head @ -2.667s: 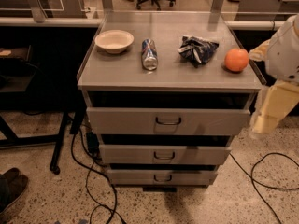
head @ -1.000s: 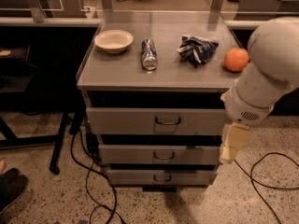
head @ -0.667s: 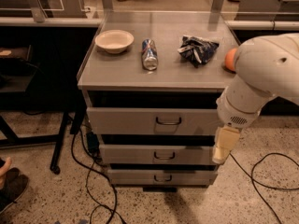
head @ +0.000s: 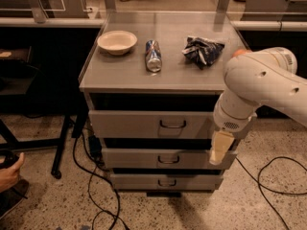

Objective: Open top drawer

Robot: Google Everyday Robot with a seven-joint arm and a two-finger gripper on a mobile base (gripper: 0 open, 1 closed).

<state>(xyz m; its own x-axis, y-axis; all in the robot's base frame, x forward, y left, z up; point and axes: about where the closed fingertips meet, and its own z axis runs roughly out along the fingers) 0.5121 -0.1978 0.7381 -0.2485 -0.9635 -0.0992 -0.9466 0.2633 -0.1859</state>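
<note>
The top drawer (head: 144,124) is the widest grey front of three under the cabinet top, with a small dark wire handle (head: 172,124) at its centre. It sits slightly forward of the frame, with a dark gap above it; its inside is not visible. My gripper (head: 218,149) hangs from the white arm (head: 261,83) at the cabinet's right front corner. It is below and to the right of the top drawer's handle, level with the right end of the middle drawer (head: 165,158), and touches no handle.
On the cabinet top (head: 124,75) lie a cream bowl (head: 117,41), a can on its side (head: 153,55) and a dark crumpled bag (head: 202,50); an orange (head: 238,53) peeks out behind the arm. The bottom drawer (head: 165,181) is lowest. Cables trail on the floor; a person's hand (head: 9,170) is at the left edge.
The arm has swung in from the right edge to the cabinet's front right corner, and the gripper has come down and left beside the drawers. The drawers have not moved.
</note>
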